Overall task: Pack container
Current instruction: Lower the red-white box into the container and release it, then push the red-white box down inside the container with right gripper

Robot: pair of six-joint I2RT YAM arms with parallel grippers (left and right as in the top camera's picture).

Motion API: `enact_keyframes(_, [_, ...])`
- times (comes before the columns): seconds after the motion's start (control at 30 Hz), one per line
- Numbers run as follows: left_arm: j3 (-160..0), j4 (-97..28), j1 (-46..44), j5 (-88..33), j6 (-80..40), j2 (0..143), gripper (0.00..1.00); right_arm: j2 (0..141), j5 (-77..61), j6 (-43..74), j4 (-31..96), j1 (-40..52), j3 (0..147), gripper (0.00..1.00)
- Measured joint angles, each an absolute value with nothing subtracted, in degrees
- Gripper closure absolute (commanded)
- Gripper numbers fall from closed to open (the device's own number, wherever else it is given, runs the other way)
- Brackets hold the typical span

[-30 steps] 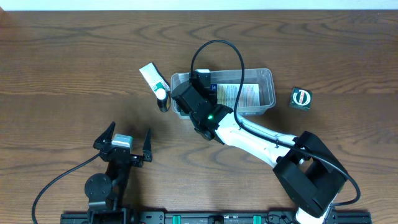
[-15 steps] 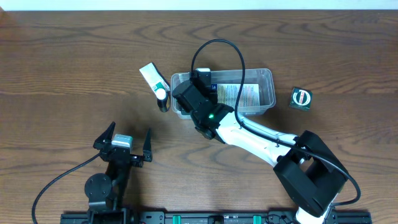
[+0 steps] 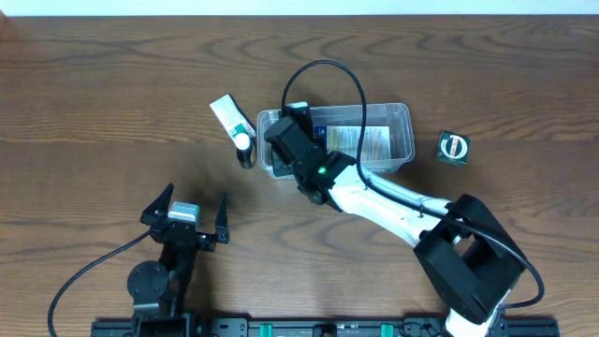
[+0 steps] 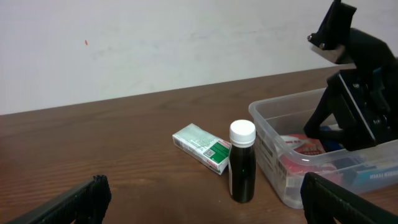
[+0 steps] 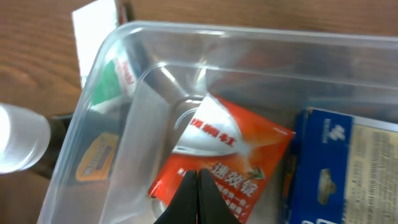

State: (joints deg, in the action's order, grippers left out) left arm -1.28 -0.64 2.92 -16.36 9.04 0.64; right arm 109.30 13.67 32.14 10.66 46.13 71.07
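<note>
Two tools: right tool [image 5: 198,182] closed at the left end of the container [image 3: 408,131]; left tool [image 3: 195,201] wide open, well apart.

This looks like a robotics lab or test bench, not a home or shop. Two robot arms, the left arm [image 3: 164,271] and the right arm [image 3: 388,208], rise from a black rail [image 3: 309,328] along the near edge of a wood-grain table [image 3: 94,94], and a black cable [image 3: 328,64] loops loose above the right one. Behind the table stands a plain white wall [image 4: 155,43].
</note>
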Motion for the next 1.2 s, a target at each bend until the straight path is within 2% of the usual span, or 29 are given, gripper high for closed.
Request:
enact_keyframes(0.33, [-1.3, -0.6, 2.9, -16.4, 9.0, 0.6, 0.02, 109.3, -7.0, 30.5, 15.4, 37.1, 73.5, 0.99])
enact_keyframes(0.57, [-1.3, -0.6, 2.9, -16.4, 9.0, 0.6, 0.02, 109.3, -11.9, 30.5, 16.4, 35.2, 76.2, 0.99])
enact_keyframes(0.77, [-1.3, -0.6, 2.9, -16.4, 9.0, 0.6, 0.02, 109.3, -11.4, 29.5, 17.6, 36.0, 76.2, 0.99])
enact_keyframes(1.2, [-1.3, -0.6, 2.9, -16.4, 9.0, 0.6, 0.02, 109.3, -0.9, 25.6, 20.4, 35.4, 76.2, 0.99])
